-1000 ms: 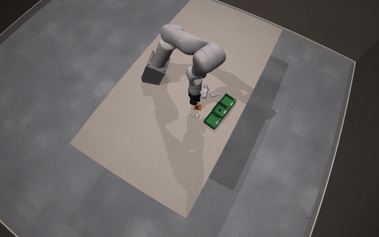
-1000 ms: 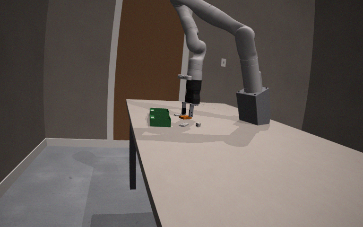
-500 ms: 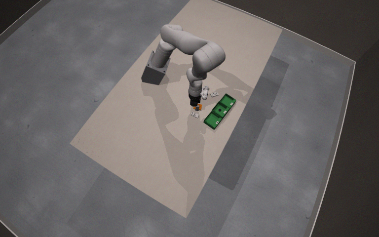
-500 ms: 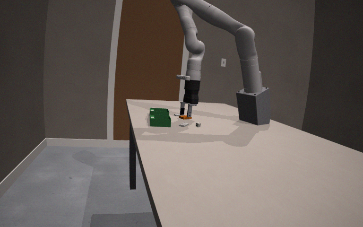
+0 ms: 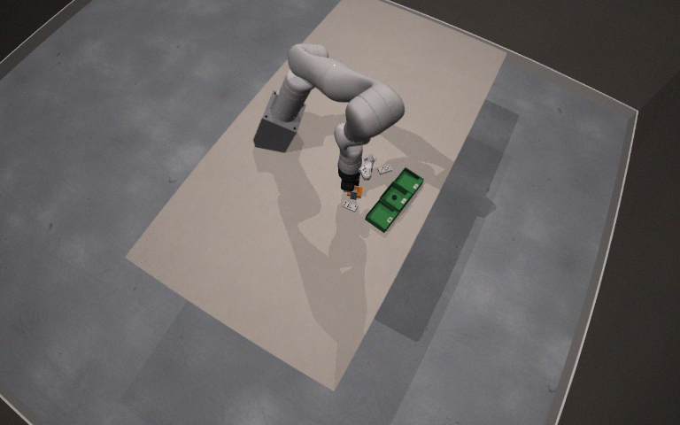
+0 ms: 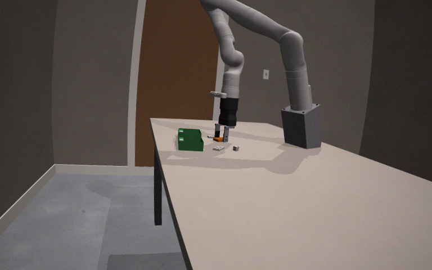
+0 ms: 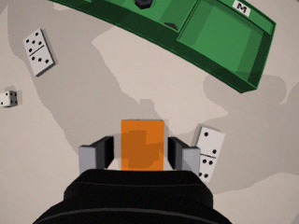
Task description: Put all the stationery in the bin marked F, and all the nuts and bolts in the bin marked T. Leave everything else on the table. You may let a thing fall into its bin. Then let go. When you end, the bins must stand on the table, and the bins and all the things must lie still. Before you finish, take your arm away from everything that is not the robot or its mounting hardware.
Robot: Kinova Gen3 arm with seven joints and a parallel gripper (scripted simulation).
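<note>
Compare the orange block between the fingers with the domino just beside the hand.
The orange block is plain, one solid colour; the domino is white with black pips and a dividing line. The block lies between the open fingers of the hand, which holds nothing; the domino lies outside them, next to one finger. In the wrist view the block sits square to the hand, the domino slightly tilted. Both are flat rectangles lying on the table, outside the green bins.
</note>
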